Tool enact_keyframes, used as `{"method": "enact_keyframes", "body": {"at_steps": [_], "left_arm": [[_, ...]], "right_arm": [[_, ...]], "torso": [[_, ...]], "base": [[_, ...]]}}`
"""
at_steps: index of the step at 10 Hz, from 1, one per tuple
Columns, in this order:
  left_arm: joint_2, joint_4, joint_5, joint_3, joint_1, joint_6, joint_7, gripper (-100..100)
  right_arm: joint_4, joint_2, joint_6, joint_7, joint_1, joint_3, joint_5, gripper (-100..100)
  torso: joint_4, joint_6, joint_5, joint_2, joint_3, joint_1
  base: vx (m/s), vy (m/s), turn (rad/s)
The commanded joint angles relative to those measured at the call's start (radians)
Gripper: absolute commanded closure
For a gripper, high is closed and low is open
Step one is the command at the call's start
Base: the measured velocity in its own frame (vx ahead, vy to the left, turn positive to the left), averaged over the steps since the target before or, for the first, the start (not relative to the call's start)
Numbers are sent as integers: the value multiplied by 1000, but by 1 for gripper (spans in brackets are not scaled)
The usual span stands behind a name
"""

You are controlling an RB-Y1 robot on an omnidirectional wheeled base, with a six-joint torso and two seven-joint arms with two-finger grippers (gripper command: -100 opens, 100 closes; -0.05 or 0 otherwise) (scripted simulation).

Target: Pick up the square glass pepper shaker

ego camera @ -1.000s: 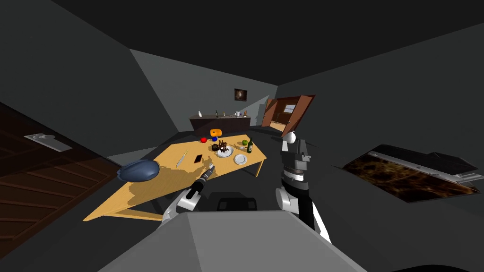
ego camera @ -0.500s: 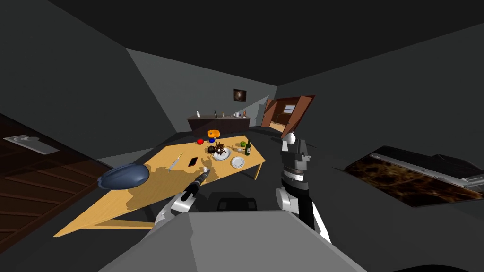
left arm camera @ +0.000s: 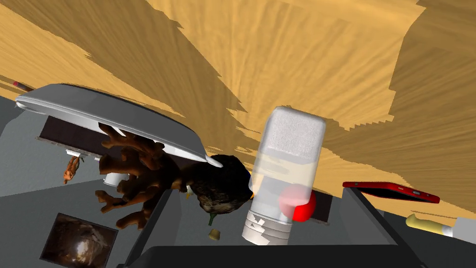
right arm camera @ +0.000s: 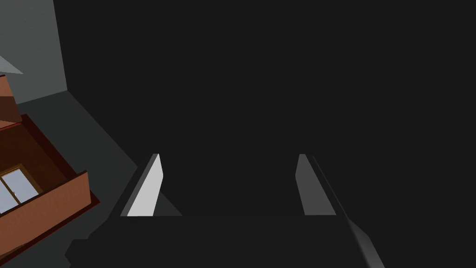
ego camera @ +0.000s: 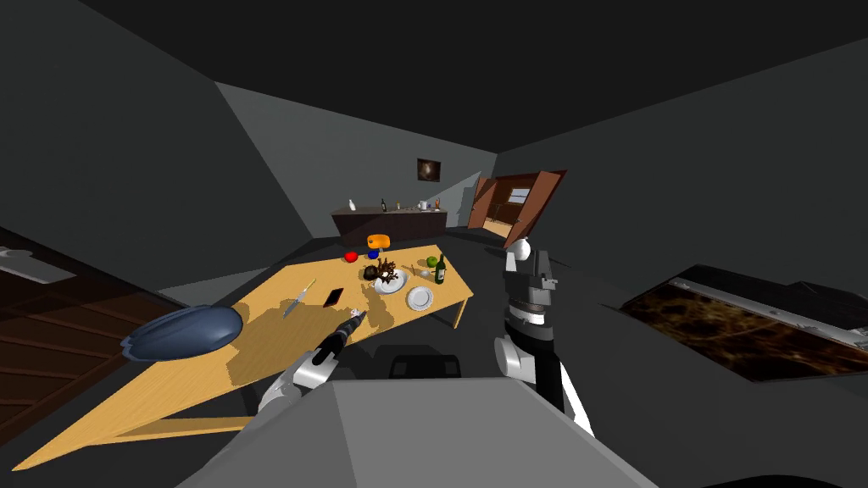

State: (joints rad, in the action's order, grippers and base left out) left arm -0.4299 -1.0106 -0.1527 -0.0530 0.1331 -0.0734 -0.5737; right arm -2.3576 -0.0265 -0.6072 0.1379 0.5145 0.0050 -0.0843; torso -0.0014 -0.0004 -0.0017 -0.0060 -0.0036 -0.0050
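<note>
A: Where is the shaker (left arm camera: 283,179)?
B: In the middle of the left wrist view, a bit to the right. It is right in front of the left pincer (ego camera: 350,317), very close.
A: Which way does it point?
B: Its long side runs straight away from the pincer, toward the counter (ego camera: 254,326). It leans a little to the right. The ribbed end is low in the frame, by the pincer. The white square end is higher up, over the counter.
A: Does it touch the counter?
B: I can't tell.
A: Is the left pincer open or closed?
B: I can't tell that either.
A: And the right pincer (right arm camera: 228,186)?
B: Wide open, holding nothing. In the head view the right arm (ego camera: 527,296) stands right of middle, off the counter.
A: So which arm is nearer?
B: The left one, by far. I think the lift should go straight away from the counter. The plate (left arm camera: 116,116) at the left and the red phone (left arm camera: 390,191) at the right are both near.
</note>
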Motion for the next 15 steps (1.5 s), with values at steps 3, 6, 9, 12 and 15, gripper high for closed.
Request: {"method": "enact_keyframes", "body": {"at_steps": [3, 6, 9, 12, 15], "left_arm": [[-42, 56, 3, 11, -6, -1, -45, -100], [-48, 54, 5, 10, -5, 3, -45, 0], [12, 131, -27, 56, -66, -9, -87, -100], [26, 166, -35, 68, -88, -21, -97, 100], [26, 163, -34, 69, -90, -25, -96, 100]], "right_arm": [[0, 0, 0, 0, 0, 0, 0, 0], [0, 0, 0, 0, 0, 0, 0, 0], [0, 0, 0, 0, 0, 0, 0, 0], [0, 0, 0, 0, 0, 0, 0, 0], [0, 0, 0, 0, 0, 0, 0, 0]], "torso": [[0, 0, 0, 2, 1, 2], [1, 0, 1, 5, 3, 4], [1, 0, 2, 7, 4, 8], [1, 0, 2, 7, 4, 8], [-1, 0, 1, 5, 2, 6]], "base": [[70, -54, -5], [20, -21, 0], [2, 50, -27], [0, 42, -13], [0, 0, 0]]}}
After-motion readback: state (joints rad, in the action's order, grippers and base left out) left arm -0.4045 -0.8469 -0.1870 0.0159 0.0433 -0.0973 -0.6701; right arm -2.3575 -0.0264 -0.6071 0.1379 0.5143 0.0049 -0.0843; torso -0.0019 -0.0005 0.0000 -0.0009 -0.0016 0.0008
